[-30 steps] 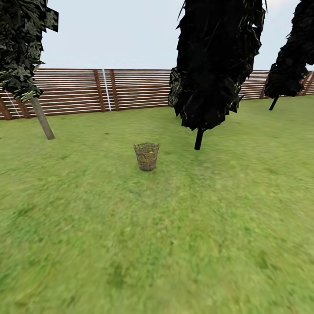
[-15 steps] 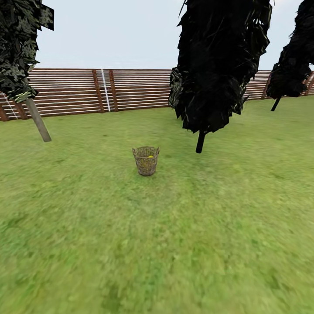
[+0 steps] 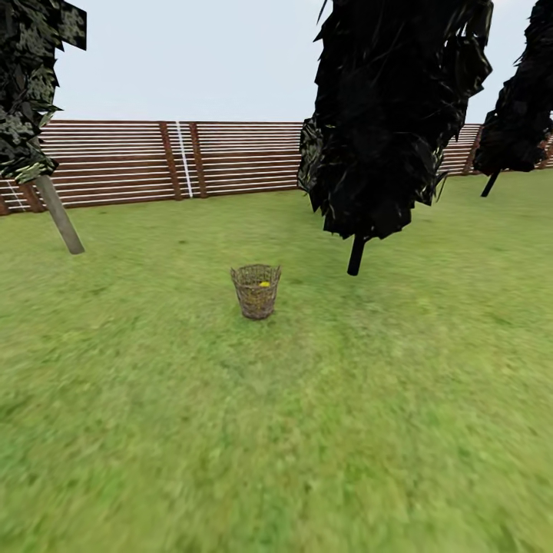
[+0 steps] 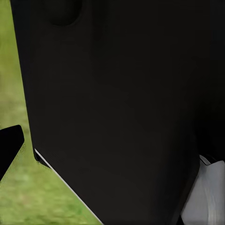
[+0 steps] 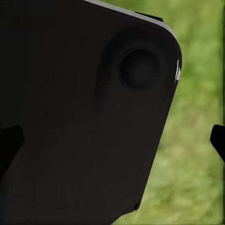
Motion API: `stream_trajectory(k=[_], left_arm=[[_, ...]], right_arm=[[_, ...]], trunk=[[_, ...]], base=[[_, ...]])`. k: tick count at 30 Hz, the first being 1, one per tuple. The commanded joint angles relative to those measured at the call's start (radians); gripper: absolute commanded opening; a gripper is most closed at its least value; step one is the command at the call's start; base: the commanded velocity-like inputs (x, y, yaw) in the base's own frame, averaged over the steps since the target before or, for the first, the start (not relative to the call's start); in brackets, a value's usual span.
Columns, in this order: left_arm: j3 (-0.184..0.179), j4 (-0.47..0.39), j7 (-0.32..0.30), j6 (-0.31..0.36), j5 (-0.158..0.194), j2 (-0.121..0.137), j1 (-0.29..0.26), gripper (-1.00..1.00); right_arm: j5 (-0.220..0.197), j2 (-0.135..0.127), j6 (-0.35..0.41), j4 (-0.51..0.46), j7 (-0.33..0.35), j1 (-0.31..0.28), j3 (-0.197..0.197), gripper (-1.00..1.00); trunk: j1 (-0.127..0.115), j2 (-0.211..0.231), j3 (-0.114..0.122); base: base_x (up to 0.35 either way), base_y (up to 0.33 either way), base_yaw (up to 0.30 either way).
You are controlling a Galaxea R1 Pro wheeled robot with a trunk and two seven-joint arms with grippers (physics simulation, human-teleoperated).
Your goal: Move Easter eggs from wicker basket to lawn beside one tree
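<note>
From your head camera, the wicker basket (image 3: 256, 290) stands upright on the lawn (image 3: 276, 430), a little left of centre and well ahead of you. A spot of yellow (image 3: 264, 284) shows inside near its rim, one of the Easter eggs, though you cannot count them from here. The pale-trunked tree (image 3: 58, 213) leans at the far left, well apart from the basket. A black cone-shaped tree (image 3: 384, 115) stands just right of and behind the basket, and another (image 3: 522, 100) sits at the far right. The brown slatted fence (image 3: 230, 157) runs across the back.

In your left wrist view, a broad black panel of the robot's body (image 4: 117, 103) blocks most of the picture, with blurred grass beside it. One dark fingertip (image 4: 9, 147) of the left gripper pokes in at the edge; you cannot tell how the claw stands. The basket lies nowhere near it.

In your right wrist view, another black panel (image 5: 79, 117) with a round stud (image 5: 139, 67) covers much of the frame. Dark fingertips (image 5: 218, 140) show at both edges over blurred grass, set wide apart with nothing between them, and well away from the basket.
</note>
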Motion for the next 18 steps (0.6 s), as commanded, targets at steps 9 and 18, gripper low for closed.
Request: stream_trajectory(k=[9,18], left_arm=[[0.002,-0.002,0.001,-0.001,0.001,0.0,0.001,1.0],[0.002,-0.002,0.001,-0.001,0.001,0.0,0.001,1.0]], right_arm=[[0.001,-0.001,-0.003,0.001,0.004,-0.001,0.001,1.0],[0.002,0.001,-0.003,0.002,0.004,-0.001,0.001,1.0]], trunk=[[0.001,0.0,-0.001],[0.001,0.0,-0.001]], base=[[0.339,0.0,0.0],[0.339,0.0,0.105]])
